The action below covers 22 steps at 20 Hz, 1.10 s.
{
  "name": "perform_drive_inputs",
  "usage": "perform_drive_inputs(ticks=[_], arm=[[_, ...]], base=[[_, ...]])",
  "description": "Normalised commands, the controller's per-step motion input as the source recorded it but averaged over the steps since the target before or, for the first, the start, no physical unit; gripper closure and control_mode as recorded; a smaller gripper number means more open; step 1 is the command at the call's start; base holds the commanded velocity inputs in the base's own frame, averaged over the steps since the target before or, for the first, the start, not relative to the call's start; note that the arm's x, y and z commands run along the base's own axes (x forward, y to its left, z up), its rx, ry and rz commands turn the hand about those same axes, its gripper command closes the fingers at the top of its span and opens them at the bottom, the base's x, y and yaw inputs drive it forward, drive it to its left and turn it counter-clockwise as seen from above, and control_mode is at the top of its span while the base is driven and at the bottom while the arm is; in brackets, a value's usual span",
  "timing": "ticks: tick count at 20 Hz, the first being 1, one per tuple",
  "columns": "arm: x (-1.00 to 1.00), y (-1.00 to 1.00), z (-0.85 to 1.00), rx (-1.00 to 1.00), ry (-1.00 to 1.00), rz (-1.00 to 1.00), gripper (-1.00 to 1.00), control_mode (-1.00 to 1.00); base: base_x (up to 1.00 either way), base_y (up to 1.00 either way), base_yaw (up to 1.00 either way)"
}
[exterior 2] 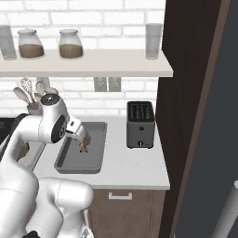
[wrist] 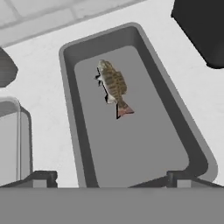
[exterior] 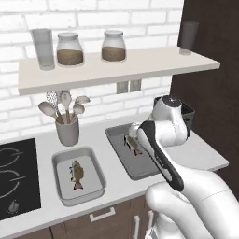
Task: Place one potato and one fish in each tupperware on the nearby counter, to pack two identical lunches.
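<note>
There were two tubs (exterior: 60, 161) (exterior: 116, 140), two fish (exterior: 77, 173) (exterior: 133, 144), two jars (exterior: 70, 49) (exterior: 113, 45), two glasses (exterior: 43, 48) (exterior: 188, 37), one toaster (exterior 2: 140, 123) and one utensil holder (exterior: 67, 130)

The counter (exterior: 116, 179) carries two tupperware tubs (exterior: 78, 175) (exterior: 133, 151), a utensil crock (exterior: 68, 130), a toaster (exterior 2: 140, 124) and the cooktop (exterior: 16, 177)

- Setting: a domestic kitchen, white brick wall (exterior: 116, 18) behind.
- Pale off-white worktop (exterior: 116, 175) with inset black cooktop (exterior: 16, 175), over dark brown cabinet fronts (exterior 2: 135, 209).
- Pale wall shelf (exterior: 116, 70) bearing lidded glass jars (exterior: 70, 49).
- Grey utensil crock (exterior: 67, 130); black slot toaster (exterior 2: 140, 124).
</note>
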Motion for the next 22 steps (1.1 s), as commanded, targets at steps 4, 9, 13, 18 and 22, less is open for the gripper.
perform_drive_inputs(ticks=[4, 9, 13, 18, 22], arm=[[0.0, 0.0, 0.0, 0.0, 0.0, 0.0, -1.0, 1.0], [0.0, 0.0, 0.0, 0.0, 0.0, 0.0, -1.0, 1.0], [0.0, 0.0, 0.0, 0.0, 0.0, 0.0, -1.0, 1.0], [0.0, 0.0, 0.0, 0.0, 0.0, 0.0, -1.0, 1.0], [0.0, 0.0, 0.0, 0.0, 0.0, 0.0, -1.0, 1.0]], base=[[-1.0, -0.06, 0.02], [-1.0, -0.26, -0.24], [-1.0, 0.0, -0.62], [-0.76, 0.0, -0.81], [-0.29, -0.2, -0.88]])
